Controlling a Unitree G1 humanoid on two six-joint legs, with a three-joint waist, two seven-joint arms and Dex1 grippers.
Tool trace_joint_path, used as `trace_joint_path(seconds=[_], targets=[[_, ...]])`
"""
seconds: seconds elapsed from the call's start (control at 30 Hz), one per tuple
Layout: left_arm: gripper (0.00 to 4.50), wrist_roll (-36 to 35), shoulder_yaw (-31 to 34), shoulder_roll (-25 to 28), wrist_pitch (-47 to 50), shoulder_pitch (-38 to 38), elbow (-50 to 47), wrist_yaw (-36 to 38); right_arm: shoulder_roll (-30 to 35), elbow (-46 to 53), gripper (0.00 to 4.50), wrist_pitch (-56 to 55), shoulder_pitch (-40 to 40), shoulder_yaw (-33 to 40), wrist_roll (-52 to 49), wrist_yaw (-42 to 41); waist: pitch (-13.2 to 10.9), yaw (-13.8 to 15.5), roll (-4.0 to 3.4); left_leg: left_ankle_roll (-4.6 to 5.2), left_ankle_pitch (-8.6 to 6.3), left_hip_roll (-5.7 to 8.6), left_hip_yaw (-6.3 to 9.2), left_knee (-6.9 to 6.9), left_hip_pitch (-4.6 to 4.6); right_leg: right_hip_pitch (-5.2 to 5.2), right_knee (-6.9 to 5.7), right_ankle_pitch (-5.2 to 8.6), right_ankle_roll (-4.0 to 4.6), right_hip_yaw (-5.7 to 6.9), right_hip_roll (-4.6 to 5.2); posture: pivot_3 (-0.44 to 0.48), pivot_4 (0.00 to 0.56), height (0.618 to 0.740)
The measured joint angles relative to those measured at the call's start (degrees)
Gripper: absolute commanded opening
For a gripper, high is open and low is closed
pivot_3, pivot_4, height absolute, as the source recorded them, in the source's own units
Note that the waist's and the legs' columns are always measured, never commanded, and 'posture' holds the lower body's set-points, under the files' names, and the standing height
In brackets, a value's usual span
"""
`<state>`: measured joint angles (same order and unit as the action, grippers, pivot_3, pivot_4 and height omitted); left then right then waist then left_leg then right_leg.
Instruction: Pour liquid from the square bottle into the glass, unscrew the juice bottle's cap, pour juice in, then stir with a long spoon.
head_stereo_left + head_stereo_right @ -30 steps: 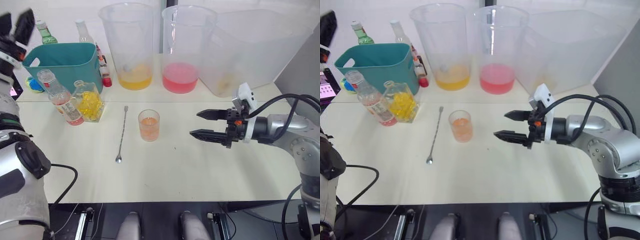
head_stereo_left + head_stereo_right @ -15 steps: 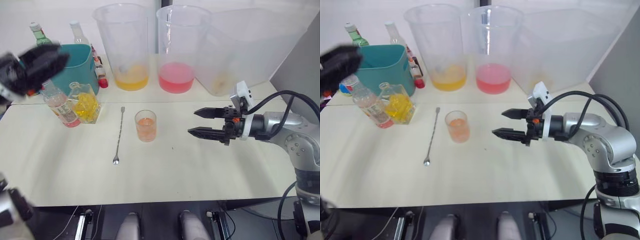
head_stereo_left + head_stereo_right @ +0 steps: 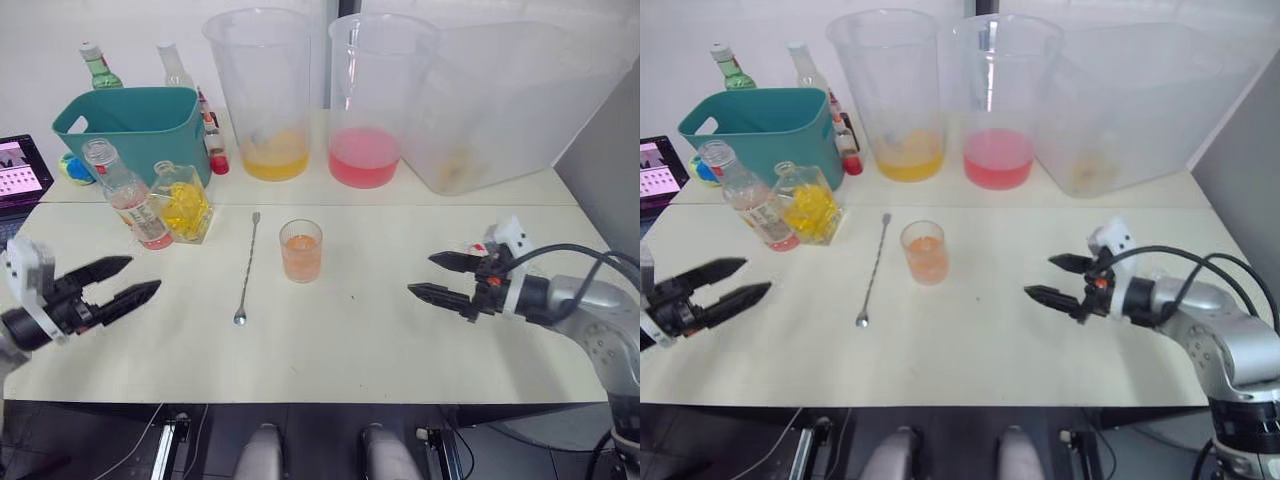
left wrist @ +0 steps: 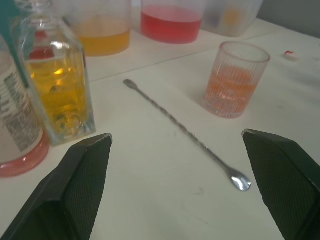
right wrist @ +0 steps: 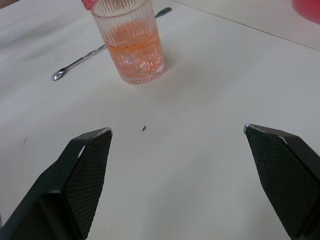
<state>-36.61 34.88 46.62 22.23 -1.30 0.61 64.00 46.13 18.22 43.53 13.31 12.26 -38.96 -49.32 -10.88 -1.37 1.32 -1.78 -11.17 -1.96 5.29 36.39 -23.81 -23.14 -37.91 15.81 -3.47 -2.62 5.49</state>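
Black fingers of the left gripper (image 3: 122, 281) spread apart, empty, low over the table's (image 3: 330, 350) left edge, forearm reaching in from the left and pointing right. Right gripper (image 3: 437, 277) also spread apart, empty, hovering near the right edge, arm level, pointing left toward the glass (image 3: 300, 250). Glass stands mid-table, partly filled with orange-pink mix. Long spoon (image 3: 246, 268) lies flat just beside it on its left, bowl toward the near edge. Square bottle (image 3: 182, 203) with yellow liquid (image 4: 57, 95) stands near the left rear, touching the juice bottle (image 3: 128, 194), which is uncapped and upright. Teal bin (image 3: 133, 125) behind them; two big beakers (image 3: 265, 90) at the rear edge.
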Motion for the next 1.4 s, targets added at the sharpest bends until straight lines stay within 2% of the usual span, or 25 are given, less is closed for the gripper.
trace_joint_path(seconds=[0.17, 0.3, 0.5, 0.67, 0.87, 1.0, 1.13, 1.23, 1.4], targets=[[4.42, 5.4, 0.2, -2.0, -11.3, -2.8, 10.4, -0.3, -2.2, -0.8, 4.5, -7.2, -9.8, 3.5, 2.6, -0.5, 0.0, 0.3, 0.02, 0.0, 0.0, -0.01, -0.04, -0.01, 0.04, 0.05, 0.05, 0.0, 0.0, -0.02, -0.01, 0.0, 0.15, 0.74], [4.42, 6.8, 1.8, -2.0, -15.4, -3.0, 16.8, -1.7, -2.4, -2.4, 4.5, -14.6, -15.0, 6.2, 6.3, -0.7, 0.0, 0.4, 0.03, 0.0, 0.0, -0.01, -0.04, -0.01, 0.06, 0.06, 0.05, 0.0, 0.0, -0.02, -0.01, 0.0, 0.15, 0.74], [4.42, 7.2, 2.0, -1.9, -18.7, -3.2, 21.0, -1.0, -3.1, -6.3, 4.5, -21.7, -18.8, 10.1, 8.5, -1.5, 0.0, 0.4, 0.03, 0.0, 0.0, -0.02, -0.04, -0.02, 0.15, 0.12, 0.02, 0.0, 0.0, -0.02, -0.01, 0.0, 0.15, 0.74], [4.42, 7.2, 2.0, -1.9, -18.3, -4.0, 21.2, -0.9, -2.1, -8.4, 4.5, -23.3, -18.5, 12.5, 8.4, -3.3, 0.0, 0.2, 0.03, 0.0, 0.0, -0.03, -0.08, -0.07, 0.26, 0.16, 0.03, 0.01, 0.0, -0.04, -0.02, 0.0, 0.15, 0.74], [4.42, 6.3, 1.3, -5.1, -14.8, -7.9, 12.0, -3.9, 2.5, -10.5, 4.5, -22.3, -11.7, 11.4, 6.6, -9.2, 0.0, 0.0, 0.01, 0.0, -0.01, -0.11, -0.17, -0.22, 0.71, 0.65, 0.31, 0.02, 0.02, -0.09, -0.04, 0.0, 0.15, 0.74], [4.42, 5.2, 0.4, -8.4, -11.0, -11.6, 2.6, -8.0, 6.5, -8.7, 4.5, -16.9, -3.5, 7.1, 2.0, -14.8, 0.0, -0.3, -0.02, 0.01, -0.02, -0.15, -0.2, -0.28, 0.8, 0.75, 0.36, 0.02, 0.02, -0.1, -0.07, 0.0, 0.15, 0.74], [4.42, 4.3, -0.7, -11.6, -6.2, -15.0, -8.0, -13.6, 8.7, -7.4, 4.5, -12.2, 2.4, -0.3, 0.4, -19.9, 0.0, 0.1, 0.0, 0.01, -0.02, -0.13, -0.2, -0.26, 0.79, 0.78, 0.4, 0.03, 0.02, -0.09, -0.05, 0.0, 0.15, 0.74], [4.42, 2.6, -1.6, -14.4, -1.4, -16.8, -15.8, -19.5, 9.0, -7.3, 4.5, -10.0, 4.9, -3.3, -1.0, -23.6, 0.0, 0.6, -0.01, 0.01, -0.03, -0.1, -0.2, -0.19, 0.69, 0.8, 0.59, 0.03, 0.01, -0.1, -0.02, 0.0, 0.15, 0.74], [4.42, 2.5, -9.1, -21.1, 6.4, -17.4, -30.5, -32.4, 8.2, -5.2, 4.5, -6.4, 11.1, -4.5, -6.0, -26.0, 0.1, 0.8, -0.01, 0.01, -0.03, -0.13, -0.18, -0.18, 0.65, 0.85, 0.75, 0.03, 0.0, -0.08, -0.07, 0.0, 0.15, 0.74]])
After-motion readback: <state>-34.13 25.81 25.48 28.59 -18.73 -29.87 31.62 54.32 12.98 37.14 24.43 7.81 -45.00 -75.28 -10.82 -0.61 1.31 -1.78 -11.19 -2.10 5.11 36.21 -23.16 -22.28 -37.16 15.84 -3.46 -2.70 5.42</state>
